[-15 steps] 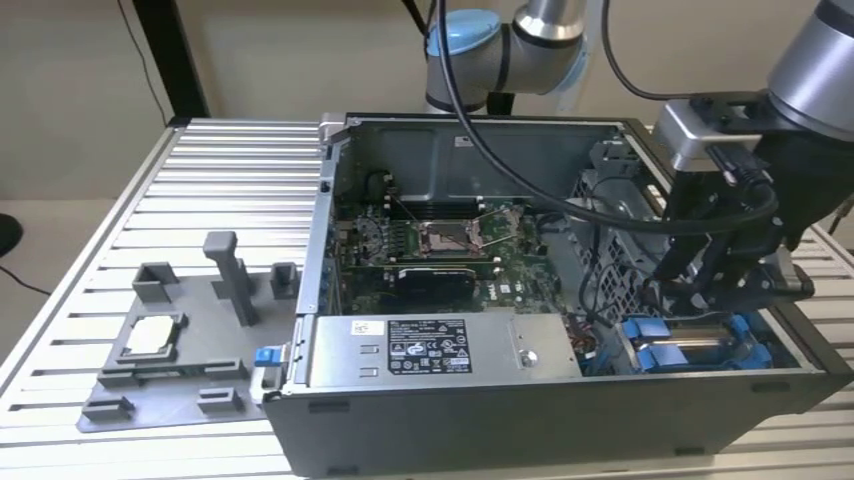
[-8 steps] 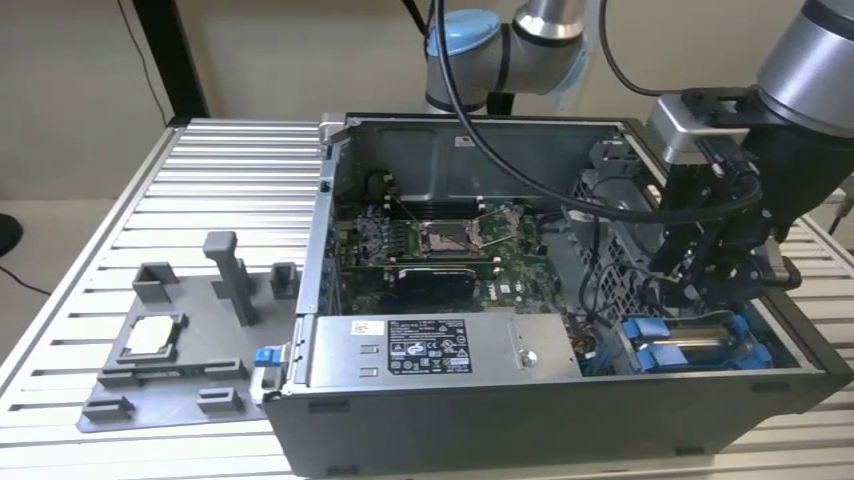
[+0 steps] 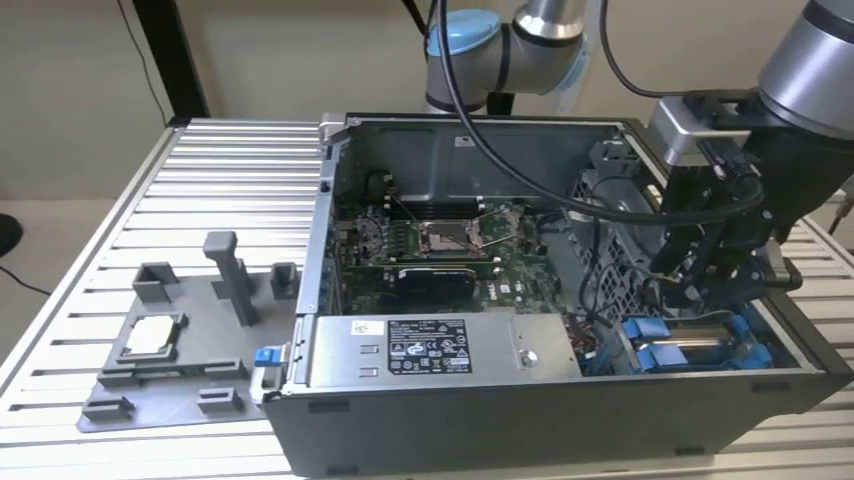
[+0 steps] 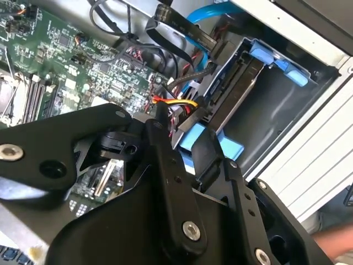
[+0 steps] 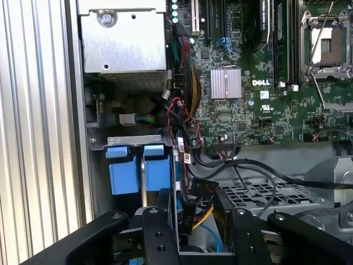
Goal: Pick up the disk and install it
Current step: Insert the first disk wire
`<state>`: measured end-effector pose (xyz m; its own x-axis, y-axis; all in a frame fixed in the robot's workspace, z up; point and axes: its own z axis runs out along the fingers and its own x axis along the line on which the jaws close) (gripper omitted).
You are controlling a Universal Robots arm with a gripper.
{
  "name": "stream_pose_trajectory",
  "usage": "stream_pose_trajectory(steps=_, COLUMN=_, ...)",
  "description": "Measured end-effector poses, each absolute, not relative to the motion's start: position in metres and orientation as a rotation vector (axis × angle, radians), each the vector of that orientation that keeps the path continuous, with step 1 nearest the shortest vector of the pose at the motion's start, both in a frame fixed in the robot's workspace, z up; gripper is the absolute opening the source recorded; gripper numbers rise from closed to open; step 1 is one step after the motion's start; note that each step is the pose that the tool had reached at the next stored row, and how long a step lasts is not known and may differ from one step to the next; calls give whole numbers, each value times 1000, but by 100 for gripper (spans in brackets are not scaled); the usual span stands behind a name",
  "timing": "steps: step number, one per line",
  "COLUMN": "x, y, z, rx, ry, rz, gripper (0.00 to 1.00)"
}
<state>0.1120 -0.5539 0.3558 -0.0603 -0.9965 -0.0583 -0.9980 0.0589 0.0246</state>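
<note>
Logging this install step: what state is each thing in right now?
computer case: open, side panel off.
disk: on edge in the drive bay.
gripper: open, over the drive bay.
processor socket: latch raised, empty.
chip: lying in the grey fixture.

In the exterior view the disk (image 3: pixel 694 347) sits deep in its bay; the case wall (image 3: pixel 561 410) hides its low part, and the gripper (image 3: pixel 707 285) hides the far end of the bay, so just some blue rails and a strip of silver peek out; in both wrist views the disk is seen edge-on, so its flat face is hidden; the gripper's black body blocks the near end of the bay; the arm (image 3: pixel 821 50) is cut off by the top and right edges
</note>
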Motion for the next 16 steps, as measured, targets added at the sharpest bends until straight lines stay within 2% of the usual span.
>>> stream_pose_trajectory(steps=1, x=112, y=-554, z=356, rx=-2136, ry=2267, rz=90, gripper=0)
stream_pose_trajectory(steps=16, x=112, y=-554, z=356, rx=-2135, ry=2266, rz=90, gripper=0)
